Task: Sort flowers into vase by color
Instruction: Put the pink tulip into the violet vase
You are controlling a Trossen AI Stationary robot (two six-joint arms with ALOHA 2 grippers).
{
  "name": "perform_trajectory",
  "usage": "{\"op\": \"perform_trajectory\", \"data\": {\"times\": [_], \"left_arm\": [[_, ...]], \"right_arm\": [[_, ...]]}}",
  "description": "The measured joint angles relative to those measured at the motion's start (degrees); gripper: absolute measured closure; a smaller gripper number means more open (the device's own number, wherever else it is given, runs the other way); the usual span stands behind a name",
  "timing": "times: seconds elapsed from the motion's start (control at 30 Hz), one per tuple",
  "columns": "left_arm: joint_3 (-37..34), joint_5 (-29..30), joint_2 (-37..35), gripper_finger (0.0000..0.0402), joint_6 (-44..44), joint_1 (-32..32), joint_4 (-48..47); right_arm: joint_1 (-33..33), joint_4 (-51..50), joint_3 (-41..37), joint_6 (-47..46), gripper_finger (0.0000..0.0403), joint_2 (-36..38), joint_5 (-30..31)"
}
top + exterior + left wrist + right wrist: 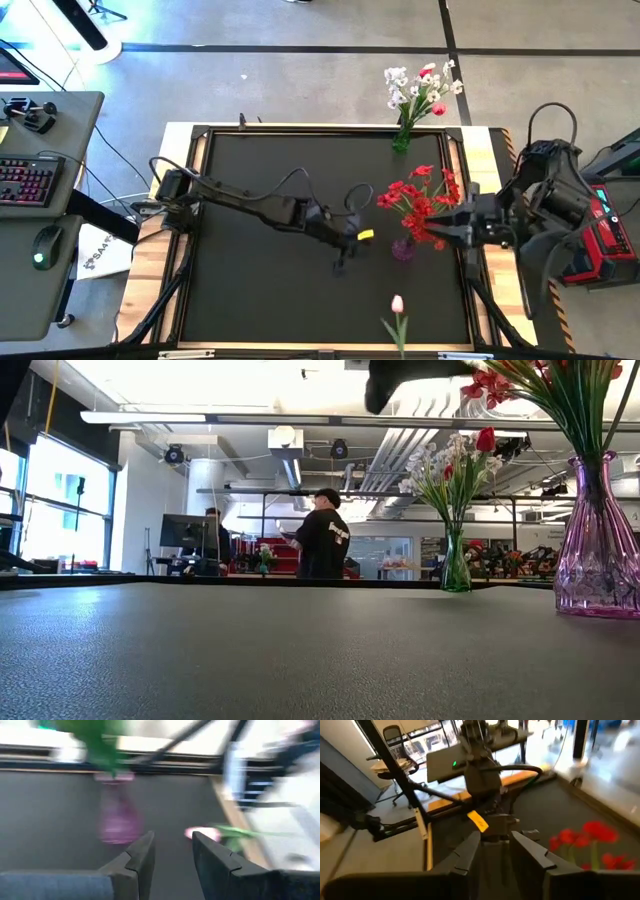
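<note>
High view shows pink tulip [397, 303] lying at table's near edge, red blossoms [420, 200] in purple vase [402, 249], white-lavender sprigs [420, 88] in green vase [401, 141] at far edge. Left gripper [341, 266] mid-table, fingers parted, empty. Right gripper [437, 226] beside red blossoms, fingers apart, empty. Low view adds person [322, 536] in room behind.

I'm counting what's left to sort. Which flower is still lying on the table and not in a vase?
The single pink tulip, lying flat near the table's front edge. The red blossoms stand in the purple vase, the white ones in the green vase.
</note>
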State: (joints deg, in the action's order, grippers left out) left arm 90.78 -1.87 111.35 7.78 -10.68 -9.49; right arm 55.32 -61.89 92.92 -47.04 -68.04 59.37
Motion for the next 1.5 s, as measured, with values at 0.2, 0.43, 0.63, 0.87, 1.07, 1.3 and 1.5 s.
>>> {"op": "perform_trajectory", "data": {"times": [0.2,0.43,0.63,0.87,1.07,1.3,1.5], "left_arm": [[-0.07,-6.37,4.13,0.0284,6.62,-4.38,6.12],[-0.04,-6.01,8.62,0.0284,10.48,-9.27,14.60],[-0.06,-3.46,12.47,0.0284,16.68,-12.26,25.38],[2.43,9.03,17.18,0.0284,15.17,-13.87,26.00],[2.67,11.65,16.35,0.0284,16.05,-13.33,23.69],[2.67,11.63,16.31,0.0284,16.15,-13.51,23.55],[2.67,10.49,16.28,0.0284,16.14,-13.93,20.64]], "right_arm": [[-4.66,-0.95,0.00,-11.95,0.0305,-3.55,-10.46],[-7.33,-2.74,-0.04,-24.67,0.0304,-7.68,-33.13],[-5.42,-2.84,-0.04,-27.46,0.0304,-11.35,-56.50],[2.19,-6.36,-0.04,-15.66,0.0304,-17.91,-61.60],[6.32,-9.76,-0.02,-0.07,0.0304,-27.96,-58.11],[8.59,-9.30,-0.02,10.56,0.0304,-38.75,-53.29],[8.18,-4.44,-0.02,14.91,0.0304,-44.10,-51.84]]}}
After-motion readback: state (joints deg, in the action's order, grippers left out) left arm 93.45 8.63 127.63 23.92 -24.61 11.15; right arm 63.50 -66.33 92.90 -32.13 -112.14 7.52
